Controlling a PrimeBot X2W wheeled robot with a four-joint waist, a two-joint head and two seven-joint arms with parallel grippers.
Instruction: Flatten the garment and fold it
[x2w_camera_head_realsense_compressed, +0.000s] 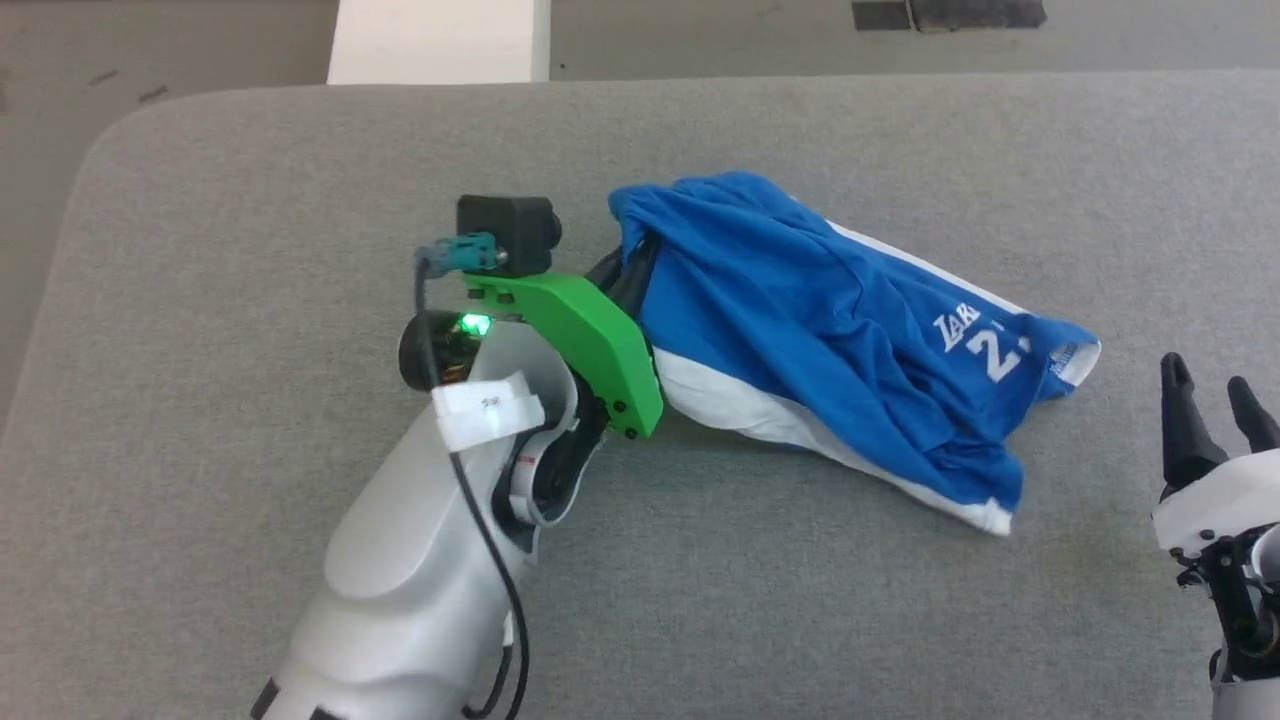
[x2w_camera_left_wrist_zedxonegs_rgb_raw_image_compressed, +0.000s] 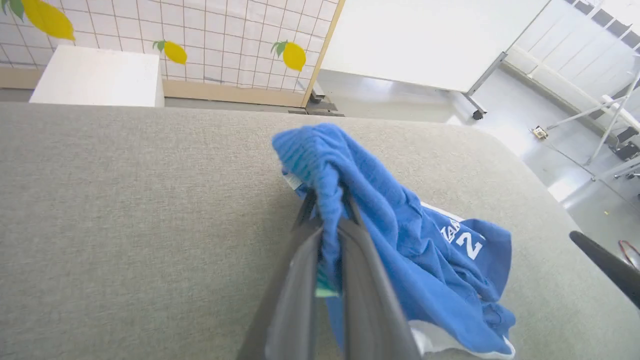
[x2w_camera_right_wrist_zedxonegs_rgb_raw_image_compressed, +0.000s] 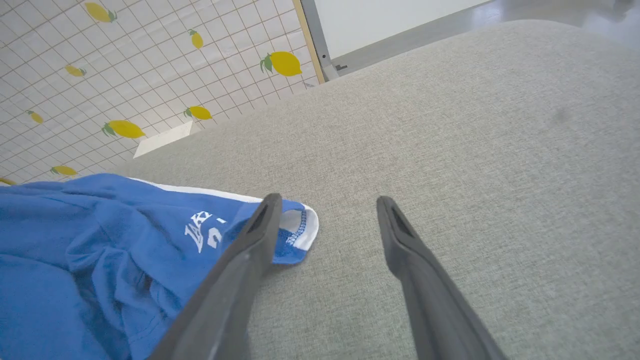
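Grey fabric table (x2w_camera_head_realsense_compressed: 200, 500); white tiled wall (x2w_camera_left_wrist_zedxonegs_rgb_raw_image_compressed: 225, 30) — lemon decals (x2w_camera_left_wrist_zedxonegs_rgb_raw_image_compressed: 294, 56); pale glossy floor (x2w_camera_left_wrist_zedxonegs_rgb_raw_image_compressed: 390, 100).

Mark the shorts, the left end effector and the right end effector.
shorts (x2w_camera_head_realsense_compressed: 800, 330), head view, blue middle panel.
left end effector (x2w_camera_left_wrist_zedxonegs_rgb_raw_image_compressed: 330, 200), left wrist view, between its fingertips, closed on bunched cloth.
right end effector (x2w_camera_right_wrist_zedxonegs_rgb_raw_image_compressed: 329, 200), right wrist view, gap between its open fingertips.

Glossy white left forearm (x2w_camera_head_realsense_compressed: 400, 560) with black cable (x2w_camera_head_realsense_compressed: 487, 530), green bracket (x2w_camera_head_realsense_compressed: 590, 335), black camera (x2w_camera_head_realsense_compressed: 505, 232); right hand's (x2w_camera_head_realsense_compressed: 1215, 385) fingers (x2w_camera_head_realsense_compressed: 1180, 420) dark.
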